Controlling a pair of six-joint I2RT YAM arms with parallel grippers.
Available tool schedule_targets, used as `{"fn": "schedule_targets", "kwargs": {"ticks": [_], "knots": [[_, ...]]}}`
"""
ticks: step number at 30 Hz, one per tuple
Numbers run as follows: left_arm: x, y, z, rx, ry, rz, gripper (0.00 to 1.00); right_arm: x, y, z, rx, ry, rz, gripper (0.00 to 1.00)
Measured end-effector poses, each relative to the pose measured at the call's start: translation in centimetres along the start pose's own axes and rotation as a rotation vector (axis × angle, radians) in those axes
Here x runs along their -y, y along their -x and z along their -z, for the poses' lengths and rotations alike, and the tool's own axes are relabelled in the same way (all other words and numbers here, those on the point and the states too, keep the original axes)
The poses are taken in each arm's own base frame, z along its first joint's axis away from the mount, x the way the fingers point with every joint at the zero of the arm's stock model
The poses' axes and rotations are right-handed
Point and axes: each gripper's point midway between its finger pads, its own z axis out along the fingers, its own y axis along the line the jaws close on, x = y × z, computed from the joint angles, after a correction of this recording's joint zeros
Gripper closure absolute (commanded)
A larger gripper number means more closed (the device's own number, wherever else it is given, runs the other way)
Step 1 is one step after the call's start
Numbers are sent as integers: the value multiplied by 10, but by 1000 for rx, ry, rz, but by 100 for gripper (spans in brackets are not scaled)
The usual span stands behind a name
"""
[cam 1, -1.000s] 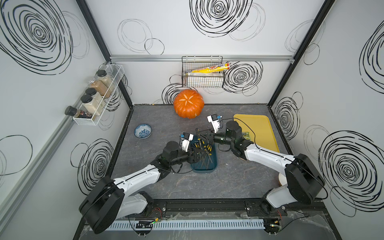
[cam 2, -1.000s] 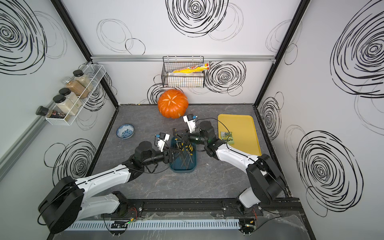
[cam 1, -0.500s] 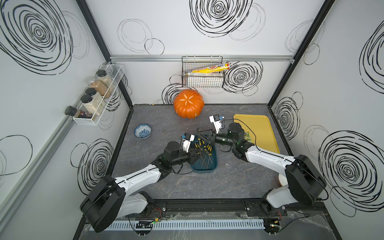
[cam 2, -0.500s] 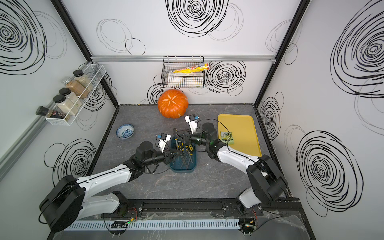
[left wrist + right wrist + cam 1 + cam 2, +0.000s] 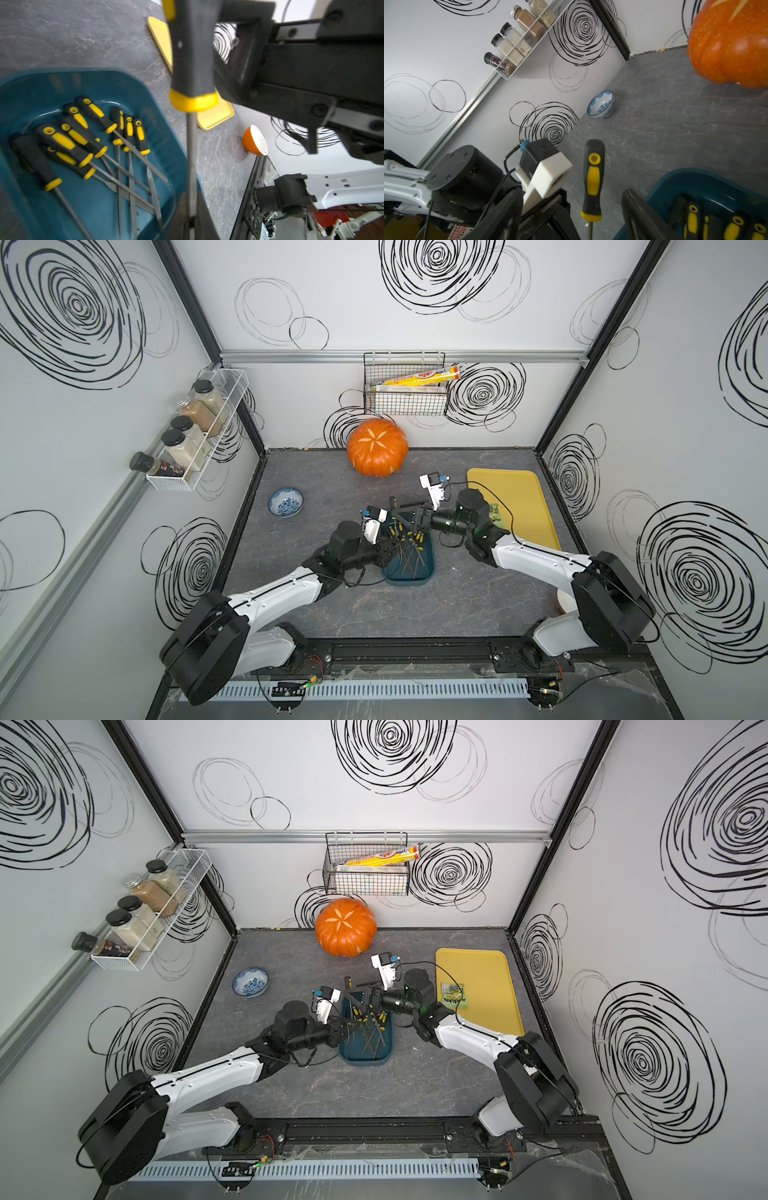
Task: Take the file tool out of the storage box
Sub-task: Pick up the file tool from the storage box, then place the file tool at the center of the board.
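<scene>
The dark teal storage box (image 5: 409, 574) (image 5: 365, 1057) sits mid-table with several yellow-and-black files (image 5: 83, 141) lying in it. One file tool (image 5: 192, 52) stands lifted over the box's left rim, handle (image 5: 392, 502) pointing up. My left gripper (image 5: 191, 207) (image 5: 390, 542) is shut on its thin metal shaft. My right gripper (image 5: 572, 194) (image 5: 405, 517) is open, a finger on each side of the handle (image 5: 593, 178) and touching neither side. The box wall (image 5: 695, 182) lies just beside the right finger.
An orange pumpkin (image 5: 377, 446) stands at the back. A yellow tray (image 5: 511, 506) with a small packet (image 5: 452, 995) lies to the right. A blue-patterned bowl (image 5: 285, 502) sits to the left, an orange bowl (image 5: 254, 141) at the front right. A wire basket (image 5: 405, 391) and a spice rack (image 5: 195, 439) hang on the walls.
My left gripper has closed on the file's shaft. My right gripper, shut on the handle before, has opened and let it go. Both arms stay almost where they were.
</scene>
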Motion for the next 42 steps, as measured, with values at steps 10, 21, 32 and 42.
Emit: {"fn": "schedule_targets", "kwargs": {"ticks": [10,21,32,42], "knots": [[-22,25,18,-53,305,39,100,15,25,46,37,-328,222,16],[-97,-41,49,-378,653,180,100,64,-9,57,-93,-519,272,19],[-128,-85,43,-666,764,239,100,83,-22,56,-136,-568,283,20],[-137,-104,37,-803,774,297,100,84,-24,60,-136,-580,291,21]]}}
